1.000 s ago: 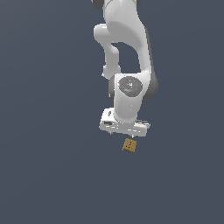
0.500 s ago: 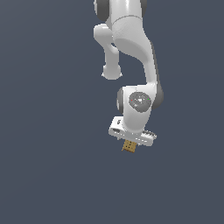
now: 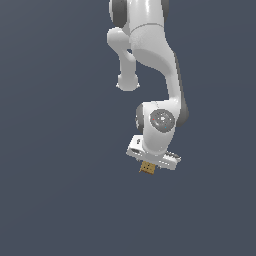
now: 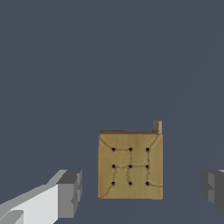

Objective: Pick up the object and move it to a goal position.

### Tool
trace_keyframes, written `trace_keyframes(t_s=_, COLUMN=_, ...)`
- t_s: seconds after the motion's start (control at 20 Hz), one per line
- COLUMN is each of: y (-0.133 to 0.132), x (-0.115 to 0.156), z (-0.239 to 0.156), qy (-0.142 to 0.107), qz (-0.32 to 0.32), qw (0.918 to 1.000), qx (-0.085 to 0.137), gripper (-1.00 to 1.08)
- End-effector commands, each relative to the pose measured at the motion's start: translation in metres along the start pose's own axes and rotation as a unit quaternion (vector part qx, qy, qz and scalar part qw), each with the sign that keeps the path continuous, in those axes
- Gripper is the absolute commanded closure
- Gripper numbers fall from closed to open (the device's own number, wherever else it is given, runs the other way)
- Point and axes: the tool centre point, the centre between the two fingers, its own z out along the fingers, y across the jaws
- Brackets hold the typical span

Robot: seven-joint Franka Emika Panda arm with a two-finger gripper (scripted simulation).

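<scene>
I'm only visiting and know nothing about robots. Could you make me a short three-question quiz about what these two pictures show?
1. True or false: in the wrist view, the fingers are pressed against the sides of the cube.
2. In the wrist view, how many dark dots does the cube's facing side show? A) four B) nine C) sixteen
3. In the exterior view, where is the cube relative to the white gripper?

Key
1. False: background shows between each finger and the cube, so the gripper is open.
2. B, nine, in three rows of three.
3. Just below it, partly overlapped by the gripper body.
</scene>
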Motion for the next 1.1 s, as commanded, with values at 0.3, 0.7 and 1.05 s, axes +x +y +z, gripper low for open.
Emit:
trace_keyframes(t_s=0.3, y=0.0, x=-0.001, z=0.029, qy=0.0, qz=0.001, qw=1.0, qx=0.0, gripper=-0.92)
trace_keyframes(t_s=0.7, y=0.0, x=0.0, z=0.05, qy=0.0, qz=0.002, qw=1.0, qx=0.0, gripper=-0.92)
trace_keyframes(t_s=1.05, y=0.0, x=0.0, z=0.05, qy=0.0, qz=0.002, qw=1.0, qx=0.0, gripper=1.08)
